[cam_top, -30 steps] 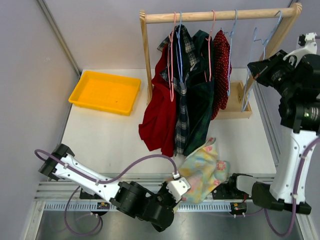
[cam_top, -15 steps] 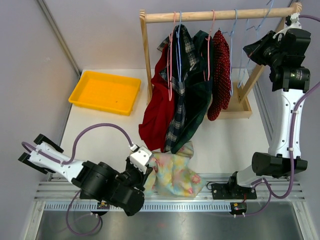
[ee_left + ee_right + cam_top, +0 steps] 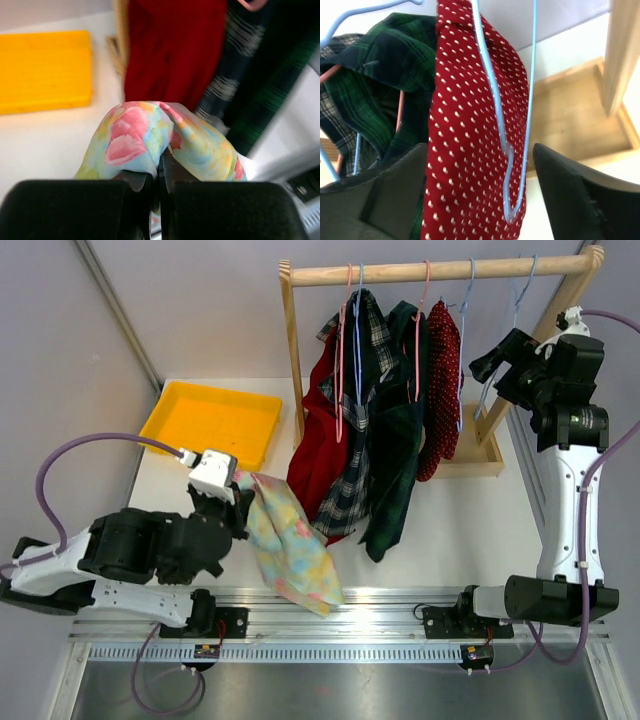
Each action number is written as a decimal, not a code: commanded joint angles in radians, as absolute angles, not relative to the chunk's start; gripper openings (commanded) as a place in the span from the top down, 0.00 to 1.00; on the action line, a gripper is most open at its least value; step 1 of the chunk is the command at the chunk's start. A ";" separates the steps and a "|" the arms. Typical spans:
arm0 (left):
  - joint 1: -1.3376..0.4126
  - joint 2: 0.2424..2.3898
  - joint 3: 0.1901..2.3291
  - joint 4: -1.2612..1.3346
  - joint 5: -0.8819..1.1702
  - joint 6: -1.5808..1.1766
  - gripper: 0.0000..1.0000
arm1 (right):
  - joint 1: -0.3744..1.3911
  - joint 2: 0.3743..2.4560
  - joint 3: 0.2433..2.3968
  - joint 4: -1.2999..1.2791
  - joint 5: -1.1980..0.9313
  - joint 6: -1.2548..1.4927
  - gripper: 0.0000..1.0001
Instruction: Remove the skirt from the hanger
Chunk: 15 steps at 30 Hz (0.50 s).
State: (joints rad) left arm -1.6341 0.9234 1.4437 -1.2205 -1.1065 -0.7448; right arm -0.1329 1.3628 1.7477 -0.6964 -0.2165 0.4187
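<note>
The skirt [image 3: 287,542] is a pastel floral cloth that hangs from my left gripper [image 3: 238,487] above the table's front left, beside the yellow tray. In the left wrist view the jaws of that gripper [image 3: 160,172] are pressed together on a fold of the skirt [image 3: 145,132]. An empty light-blue hanger [image 3: 512,322] hangs on the wooden rail near its right end. My right gripper [image 3: 490,365] is up beside it. In the right wrist view the right gripper [image 3: 481,150] stands open with the blue hanger [image 3: 492,85] between its fingers, untouched.
The wooden rack [image 3: 430,270] carries a red dotted garment [image 3: 465,150], a green plaid one [image 3: 395,460], a checked one and a plain red one [image 3: 318,455]. A yellow tray [image 3: 215,422] lies at the back left. The rack's base [image 3: 480,460] sits at the right.
My left arm swung from the front edge to the left and lifted the skirt off the table. My right gripper brought the blue hanger to the rail and opened.
</note>
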 commanded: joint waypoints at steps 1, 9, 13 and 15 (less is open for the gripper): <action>-1.487 0.925 1.505 -0.952 -1.085 -0.358 1.00 | -0.135 1.267 1.717 -0.680 -0.146 0.382 0.00; -0.913 1.069 1.673 -0.723 -0.796 0.018 1.00 | -0.135 1.089 1.511 -0.615 -0.178 0.454 0.01; -0.552 1.208 1.859 -0.649 -0.619 -0.029 1.00 | -0.135 1.022 1.421 -0.569 -0.232 0.488 0.00; -0.444 1.345 2.045 -0.656 -0.554 -0.084 1.00 | -0.133 1.008 1.385 -0.561 -0.233 0.491 0.01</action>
